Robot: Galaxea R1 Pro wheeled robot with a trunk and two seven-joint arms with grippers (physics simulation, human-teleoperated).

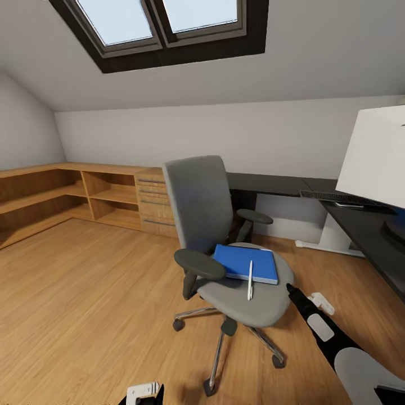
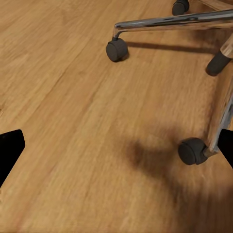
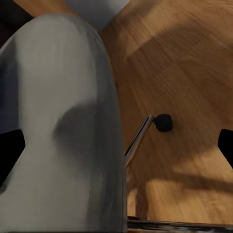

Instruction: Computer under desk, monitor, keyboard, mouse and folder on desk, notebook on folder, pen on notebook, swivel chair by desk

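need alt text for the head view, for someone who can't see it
A grey swivel chair stands on a wood plank floor in an attic room, with a blue folder and a pale pen lying on its seat. The robot's right hand reaches toward the seat edge. At the right, a black desk holds a keyboard and a monitor.

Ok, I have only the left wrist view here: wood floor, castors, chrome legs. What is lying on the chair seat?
Observer: A blue folder lies on the swivel chair seat, with the pen across its near edge.
Operator: Where is the right gripper?
Observer: The right gripper is beside the seat's edge, open and empty.
Operator: Is the keyboard on the desk?
Observer: Yes, the keyboard lies on the desk, near the monitor.
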